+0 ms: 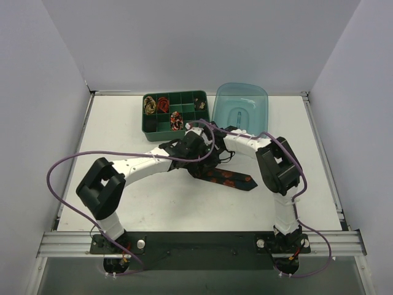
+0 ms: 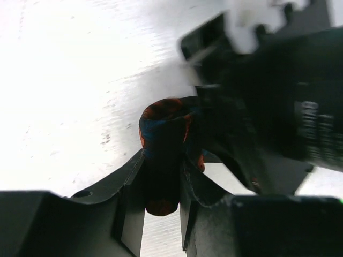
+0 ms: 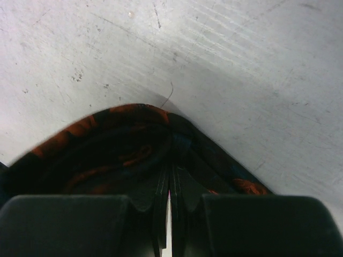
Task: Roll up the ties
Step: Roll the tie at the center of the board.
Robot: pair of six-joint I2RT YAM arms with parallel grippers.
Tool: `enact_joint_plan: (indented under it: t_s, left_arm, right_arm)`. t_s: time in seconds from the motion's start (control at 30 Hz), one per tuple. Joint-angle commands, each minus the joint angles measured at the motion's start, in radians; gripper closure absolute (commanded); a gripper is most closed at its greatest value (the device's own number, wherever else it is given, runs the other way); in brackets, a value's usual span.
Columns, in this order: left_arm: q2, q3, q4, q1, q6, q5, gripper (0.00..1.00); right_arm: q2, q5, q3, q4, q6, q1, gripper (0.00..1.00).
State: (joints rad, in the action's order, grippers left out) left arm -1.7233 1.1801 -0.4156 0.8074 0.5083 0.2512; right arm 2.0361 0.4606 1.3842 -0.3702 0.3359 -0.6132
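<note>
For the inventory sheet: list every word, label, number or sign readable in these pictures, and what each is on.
No text can be read in any view.
Pale marks on the black wrist body of the right arm: too blurred to read.
The black necktie with orange-red blotches, green compartment box, translucent blue lid: no lettering shows.

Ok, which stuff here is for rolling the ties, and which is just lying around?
For the job:
- spotty black tie, pinched by the left claw and the right claw
- rolled ties sitting in the green box

Just lying about:
- blue lid
- purple cables
</note>
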Motion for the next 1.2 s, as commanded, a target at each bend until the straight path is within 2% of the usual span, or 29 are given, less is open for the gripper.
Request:
enact_joint_plan:
  t_s: [0.0,0.33,0.83,1.17]
  left_arm:
    - [0.054,-0.043,0.008,-0.057,0.018,0.046,0.66]
    - [0.071,-0.011,-0.091,-0.071,-0.036,0.149,0.66]
    - [-0.153,0.219,-0.314,0.053,-0.09,0.362,0.63]
    - [-0.286,0.361,-0.417,0.139,-0.087,0.392,0.6]
  right_arm:
    - [-0.102,-0.007,0.007,-0.044,-0.023,-0.019,1.0]
    - [-0.178,-0.03,-0.023,-0.061,-0.031,0.024,1.0]
    - [-0.252,-0.099,-0.1,-0.087,-0.011,0.153,1.0]
    - [-0.249,-0.102,-0.109,-0.093,-0.015,0.156,1.0]
